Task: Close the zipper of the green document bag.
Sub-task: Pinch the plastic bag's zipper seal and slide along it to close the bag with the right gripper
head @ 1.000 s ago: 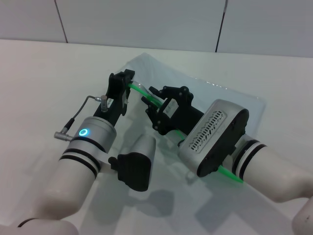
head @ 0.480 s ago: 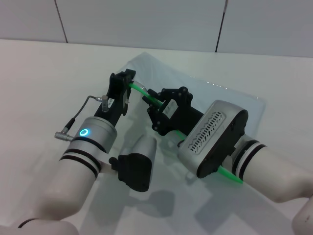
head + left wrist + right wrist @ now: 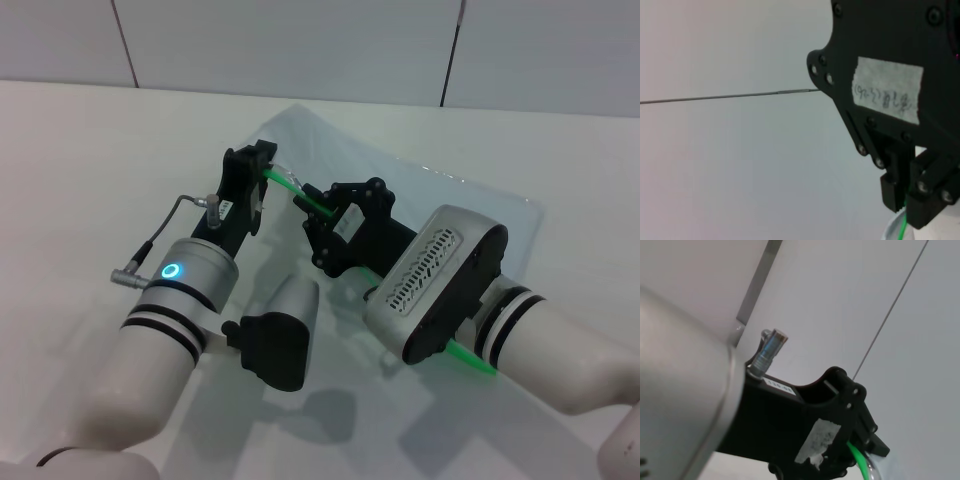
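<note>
**Both grippers set on the green edge of the bag**

The green document bag (image 3: 420, 190) is held up by its green edge above the white tabletop (image 3: 90, 160), stretched from the middle toward the far right corner. Its translucent pale sheet is seen beyond and to the right of the two arms, with one far corner pointed at the back wall.

The zipper (image 3: 295, 188) is seen as a thin bright green strip along the bag's near long edge. A short stretch of it is exposed between the two grippers; most of the rest is covered by the right arm, and it shows again as a green line near the tabletop's front edge, beside the right wrist. The slider cannot be made out.

The left gripper (image 3: 262, 172) is placed at the bag's left end, and its black fingers are closed onto the zipper where the green strip begins. In the right wrist view the same gripper (image 3: 860, 450) is shown with the green strip running out from between its fingers.

The right gripper (image 3: 308, 205) is set just beside it, farther along the same edge, with the green strip passing in at its fingertips. In the left wrist view its fingers (image 3: 902, 195) are seen drawn together on the strip (image 3: 902, 229), so it is held pinched there. The two grippers are near each other but not touching.
</note>
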Action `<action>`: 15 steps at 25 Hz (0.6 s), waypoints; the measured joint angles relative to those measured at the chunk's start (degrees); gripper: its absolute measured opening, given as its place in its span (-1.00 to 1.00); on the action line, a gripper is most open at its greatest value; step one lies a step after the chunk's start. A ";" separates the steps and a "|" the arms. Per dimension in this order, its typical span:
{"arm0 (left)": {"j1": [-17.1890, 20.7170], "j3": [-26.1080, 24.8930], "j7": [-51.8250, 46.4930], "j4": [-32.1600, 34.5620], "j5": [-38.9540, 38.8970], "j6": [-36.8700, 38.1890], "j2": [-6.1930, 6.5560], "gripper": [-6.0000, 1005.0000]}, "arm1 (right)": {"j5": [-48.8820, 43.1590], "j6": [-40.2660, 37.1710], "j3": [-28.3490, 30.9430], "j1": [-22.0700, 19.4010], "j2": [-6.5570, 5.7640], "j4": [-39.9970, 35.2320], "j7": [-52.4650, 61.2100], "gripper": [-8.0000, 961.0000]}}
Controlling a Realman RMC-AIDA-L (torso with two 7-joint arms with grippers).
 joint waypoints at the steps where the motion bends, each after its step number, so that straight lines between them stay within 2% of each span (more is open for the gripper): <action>1: 0.04 0.00 -0.06 0.00 0.00 -0.02 0.00 -0.88 | 0.00 0.00 0.00 -0.02 0.00 0.00 0.00 -0.83; 15: 0.09 0.00 -2.97 0.26 0.12 -0.93 0.06 -0.88 | 0.01 0.09 0.00 -0.31 0.00 0.38 0.00 -0.83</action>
